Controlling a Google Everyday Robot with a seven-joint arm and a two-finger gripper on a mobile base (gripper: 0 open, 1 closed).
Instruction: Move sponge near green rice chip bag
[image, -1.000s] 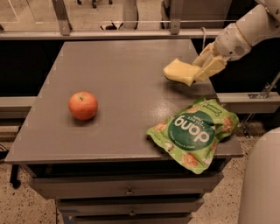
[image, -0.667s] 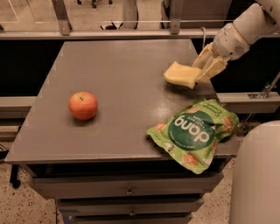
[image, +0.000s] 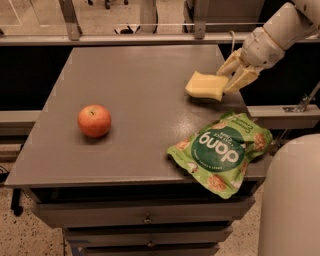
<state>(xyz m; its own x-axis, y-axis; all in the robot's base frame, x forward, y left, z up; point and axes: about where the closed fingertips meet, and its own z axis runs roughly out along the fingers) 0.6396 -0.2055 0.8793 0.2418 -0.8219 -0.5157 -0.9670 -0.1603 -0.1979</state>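
A pale yellow sponge (image: 204, 85) is being released at its right end by the claw (image: 224, 81) of a white robot arm (image: 272, 35), close to the right edge of a grey tabletop (image: 145, 70) and toward its far right corner. The claw's 2 yellowish fingers (image: 240, 79) are opening around the foam block, 1 seen above it and 1 below. The sponge is tilted slightly, its left end pointing toward the middle of the tabletop. A dark shadow is cast directly beneath it, and whether its underside is touching the surface cannot be told. The arm is seen reaching in from beyond the right edge.

The green rice chip bag (image: 222, 152) is laid flat at the near right corner, with its crinkled lower end hanging over the near edge. The word "dang" is shown upside down in white on a dark green circle, ringed by chip pictures. A strip of bare tabletop is left between sponge and bag, so the 2 are near but apart.

A red apple (image: 94, 120) is set upright toward the left edge, well apart from both. Drawer fronts (image: 145, 218) are visible below the near edge, and a rounded white shape (image: 290, 200) is seen at the lower right.
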